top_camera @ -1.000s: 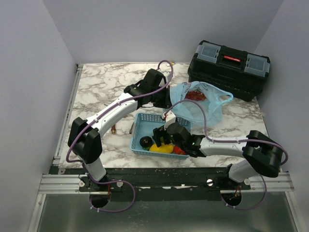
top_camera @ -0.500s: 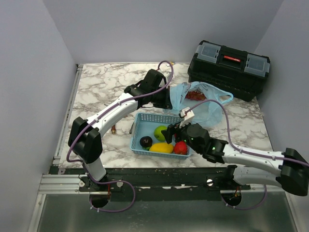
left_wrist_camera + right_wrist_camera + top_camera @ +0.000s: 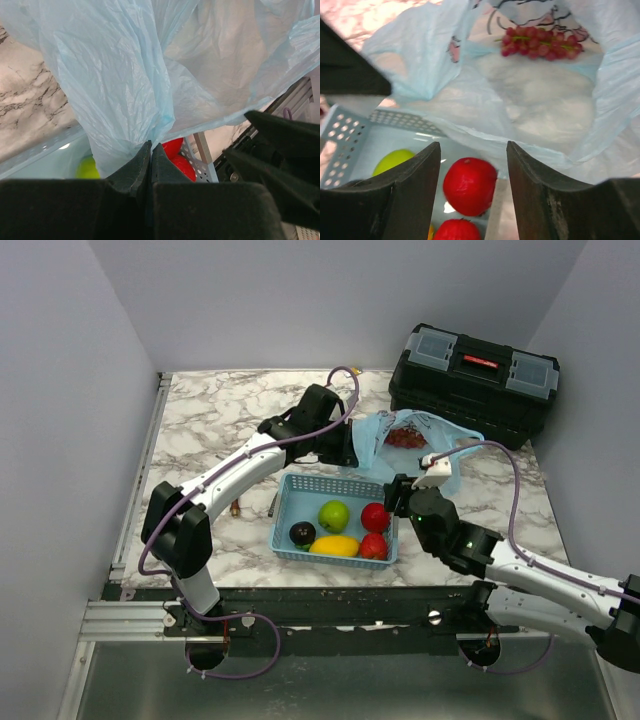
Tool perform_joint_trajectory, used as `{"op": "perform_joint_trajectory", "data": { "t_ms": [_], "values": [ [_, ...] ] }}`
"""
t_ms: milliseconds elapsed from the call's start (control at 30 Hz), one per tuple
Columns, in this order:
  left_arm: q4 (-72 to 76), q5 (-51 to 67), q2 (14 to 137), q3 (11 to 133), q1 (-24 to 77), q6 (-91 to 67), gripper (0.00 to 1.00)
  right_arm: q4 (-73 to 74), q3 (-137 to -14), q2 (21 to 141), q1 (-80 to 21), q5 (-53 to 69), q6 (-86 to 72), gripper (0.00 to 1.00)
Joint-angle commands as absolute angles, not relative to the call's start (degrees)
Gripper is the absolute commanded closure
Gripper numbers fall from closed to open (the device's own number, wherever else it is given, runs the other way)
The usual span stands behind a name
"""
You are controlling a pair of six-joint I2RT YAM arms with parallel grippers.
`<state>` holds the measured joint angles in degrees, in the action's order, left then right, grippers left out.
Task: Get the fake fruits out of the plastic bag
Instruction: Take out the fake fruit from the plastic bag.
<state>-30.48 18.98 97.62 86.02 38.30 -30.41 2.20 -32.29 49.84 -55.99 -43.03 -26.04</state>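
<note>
The left tool (image 3: 151, 150) is clenched on a fold of the bag (image 3: 125, 75), pinching its left rim just beyond the basket (image 3: 295, 502). The right tool (image 3: 472, 150) hangs released, jaws apart, over the basket's far right corner, facing the bag's open mouth. The grapes (image 3: 540, 42) lie inside the bag, toward its far side. In the basket sit the green apple (image 3: 333, 515), red apple (image 3: 375, 516), strawberry (image 3: 373, 546), yellow fruit (image 3: 335, 546) and plum (image 3: 302, 533). A toolbox (image 3: 472, 380) stands at the table's (image 3: 220, 410) far right corner.
</note>
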Motion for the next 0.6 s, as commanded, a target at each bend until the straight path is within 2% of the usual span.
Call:
{"op": "perform_joint_trajectory", "data": {
  "t_ms": [0, 133, 333, 567],
  "values": [
    [-28.59, 20.84, 96.32, 84.19, 38.11, -31.79, 1.0, 6.33, -37.3, 53.65, -49.51, -40.71, -29.43, 0.44],
    [-27.74, 21.32, 95.98, 83.1, 39.16, -32.58, 1.0, 5.75, -41.52, 58.33, -41.47, -31.58, -29.86, 0.48],
    [-26.94, 21.62, 96.08, 81.84, 41.51, -33.48, 1.0, 5.04, -46.89, 64.22, -40.28, -31.16, -28.42, 0.5],
    [-25.56, 21.97, 96.19, 81.36, 43.27, -34.1, 1.0, 0.55, -40.35, 67.89, -34.02, -28.48, -33.82, 0.52]
  ]
}}
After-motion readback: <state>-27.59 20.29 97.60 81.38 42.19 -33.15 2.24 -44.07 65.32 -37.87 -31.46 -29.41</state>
